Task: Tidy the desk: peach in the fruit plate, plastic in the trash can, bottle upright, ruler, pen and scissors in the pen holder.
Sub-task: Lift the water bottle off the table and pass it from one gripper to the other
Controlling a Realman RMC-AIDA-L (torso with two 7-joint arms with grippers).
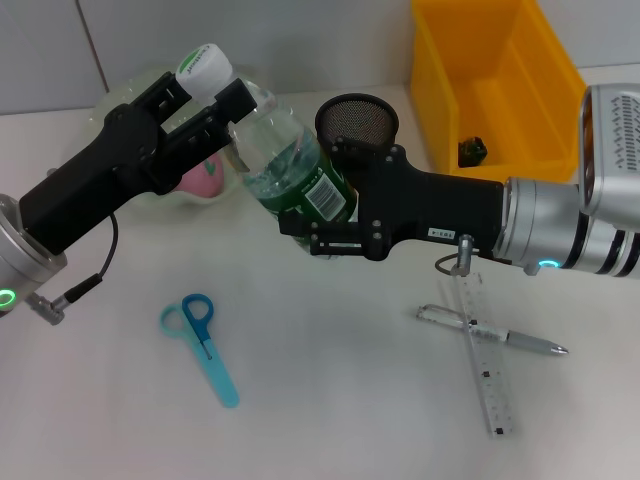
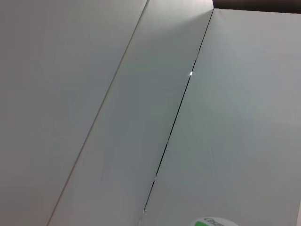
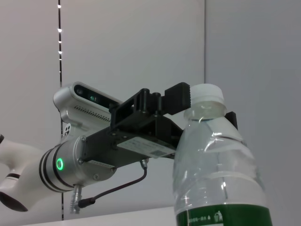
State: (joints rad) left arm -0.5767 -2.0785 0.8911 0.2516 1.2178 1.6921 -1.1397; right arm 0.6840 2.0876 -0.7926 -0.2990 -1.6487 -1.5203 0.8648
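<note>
Both tools, left (image 1: 222, 92) and right (image 1: 300, 225), clamp the clear ribbed plastic bottle (image 1: 287, 160).

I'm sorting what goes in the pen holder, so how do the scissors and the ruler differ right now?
The scissors are blue and opaque; the ruler is clear with dark markings. The scissors lie alone on the robot's left side of the desk, while the ruler lies on its right, crossed by the pen. The ruler is longer. Both lie flat on the desk, outside the black mesh pen holder.
</note>
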